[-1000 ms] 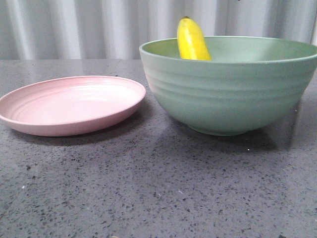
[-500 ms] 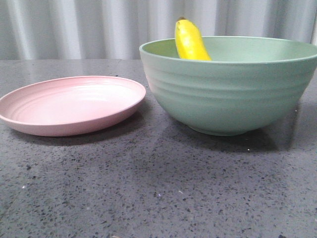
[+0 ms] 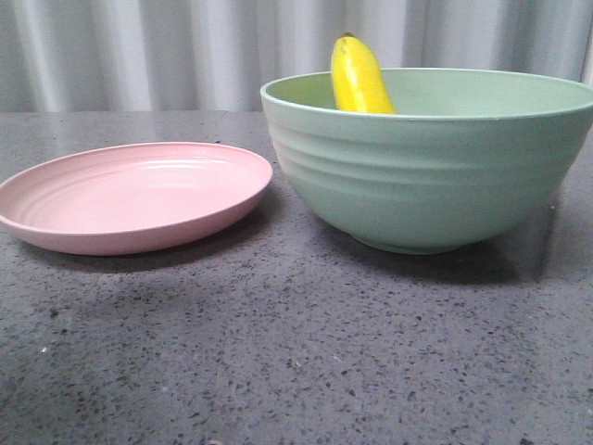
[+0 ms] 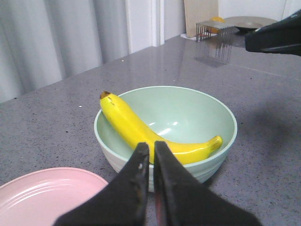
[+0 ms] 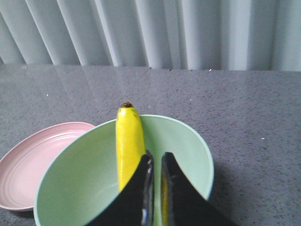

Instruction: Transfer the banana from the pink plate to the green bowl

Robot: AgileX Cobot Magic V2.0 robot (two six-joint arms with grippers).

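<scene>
The yellow banana [image 3: 359, 79] lies inside the green bowl [image 3: 435, 176], its dark tip leaning up over the far rim. The pink plate [image 3: 130, 195] sits empty to the bowl's left. No gripper shows in the front view. In the left wrist view my left gripper [image 4: 151, 145] is shut and empty, raised short of the bowl [image 4: 188, 108], the banana [image 4: 136, 129] and the plate [image 4: 42, 197]. In the right wrist view my right gripper [image 5: 156, 154] is shut and empty above the bowl [image 5: 80, 188], with the banana [image 5: 129, 141] and the plate [image 5: 28, 165] below.
A grey ribbed curtain [image 3: 185, 51] closes the back of the speckled table. In the left wrist view a wire rack [image 4: 214, 33] and a wooden board [image 4: 200, 14] stand at the far table edge, and my right arm [image 4: 277, 35] hangs dark in the air.
The banana's tip rocked slightly left, then back to the right; it stays in the bowl. The plate and bowl have not moved.
</scene>
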